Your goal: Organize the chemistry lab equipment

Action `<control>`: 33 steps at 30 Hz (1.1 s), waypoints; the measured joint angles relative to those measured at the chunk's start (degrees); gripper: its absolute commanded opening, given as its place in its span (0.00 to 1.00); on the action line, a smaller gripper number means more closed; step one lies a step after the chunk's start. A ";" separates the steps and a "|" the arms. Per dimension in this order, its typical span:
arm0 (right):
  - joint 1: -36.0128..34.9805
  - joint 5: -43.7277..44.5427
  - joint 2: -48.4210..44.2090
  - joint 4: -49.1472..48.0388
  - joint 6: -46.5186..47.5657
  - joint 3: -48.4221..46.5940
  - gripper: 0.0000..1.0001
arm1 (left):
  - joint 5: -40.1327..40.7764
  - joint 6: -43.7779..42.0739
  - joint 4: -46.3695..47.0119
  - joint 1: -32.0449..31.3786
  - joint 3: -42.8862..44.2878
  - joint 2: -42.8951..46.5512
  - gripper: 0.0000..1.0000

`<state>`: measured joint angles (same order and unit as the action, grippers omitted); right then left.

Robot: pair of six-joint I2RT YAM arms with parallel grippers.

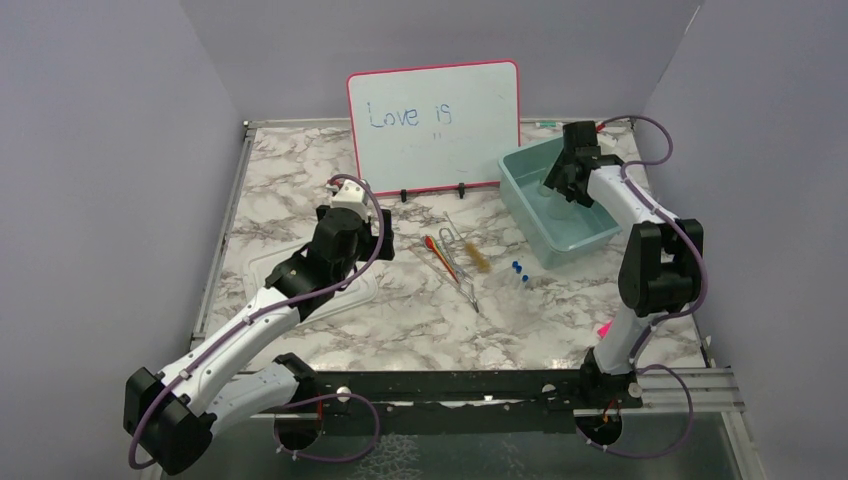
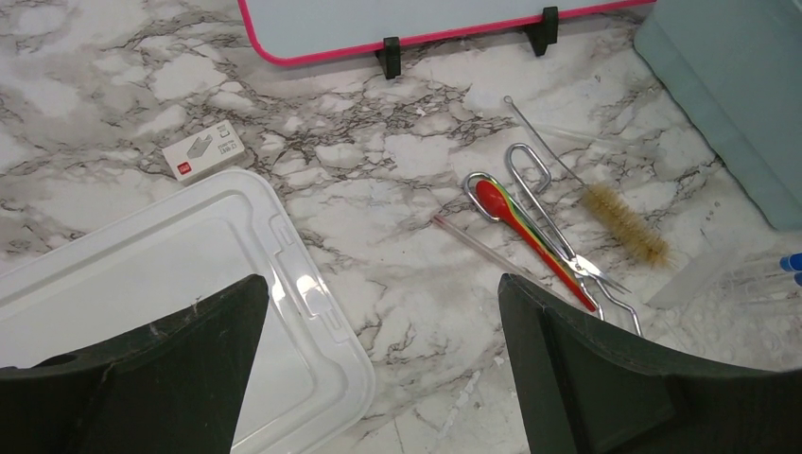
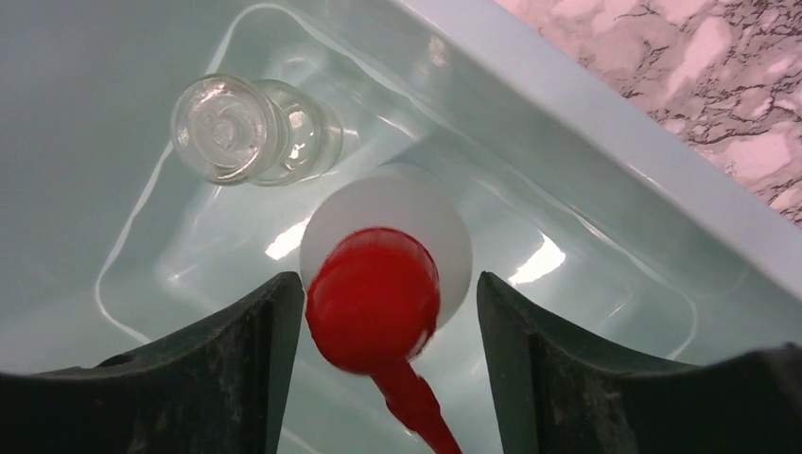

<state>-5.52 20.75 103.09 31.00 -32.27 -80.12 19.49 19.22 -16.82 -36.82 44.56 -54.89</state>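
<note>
we find right gripper (image 3: 388, 284) wide, loose around red-topped white bottle (image 3: 416, 203) in teal bin (image 3: 586, 170) | left gripper (image 2: 378, 284) wide, empty | risk: a withdrawing finger could tip it onto clear beaker (image 3: 236, 128)

Your marble worktop (image 1: 420, 320) carries a whiteboard (image 1: 433, 125) far, teal tub (image 1: 527, 215) far right, white lid (image 2: 142, 274) left, brush (image 1: 478, 255) and tweezers (image 1: 455, 250) centre.

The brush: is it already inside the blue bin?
No, the brush lies on the table, outside the bin.
</note>
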 measured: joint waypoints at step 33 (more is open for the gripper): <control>-24.63 -20.87 -28.55 2.99 9.77 5.77 0.55 | -1.88 0.87 0.98 0.02 0.00 6.71 0.95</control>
<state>-30.15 -0.12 74.54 34.00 -22.50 -74.35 17.61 20.10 -15.84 -36.80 44.56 -48.18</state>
